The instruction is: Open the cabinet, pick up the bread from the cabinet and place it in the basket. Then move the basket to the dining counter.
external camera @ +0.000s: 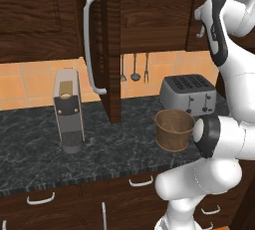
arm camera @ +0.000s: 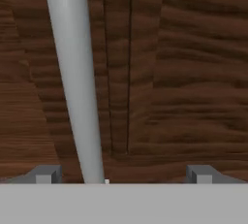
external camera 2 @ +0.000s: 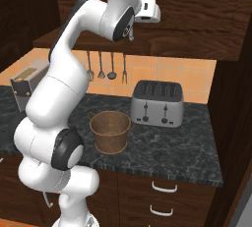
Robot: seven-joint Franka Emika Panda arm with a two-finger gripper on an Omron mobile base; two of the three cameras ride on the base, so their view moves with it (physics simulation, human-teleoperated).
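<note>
Fingertips [arm camera: 46,174] spread wide, nothing clamped; gripper [arm camera: 123,177] faces the cabinet [arm camera: 184,72] door, whose silver bar handle [arm camera: 75,72] runs between the tips, nearer one. Left door [external camera: 112,50] already swung out. Basket [external camera: 174,129] sits on black worktop [external camera: 30,144] beside toaster [external camera: 188,93].

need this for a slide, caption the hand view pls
Open pincer faces the dark wooden cabinet door, its silver bar handle between the fingertips.

Silver toaster [external camera 2: 157,104] on black worktop [external camera: 35,139], grey coffee machine [external camera: 68,112], utensils [external camera 2: 106,66] hanging on orange tiles [external camera: 30,82]
</note>
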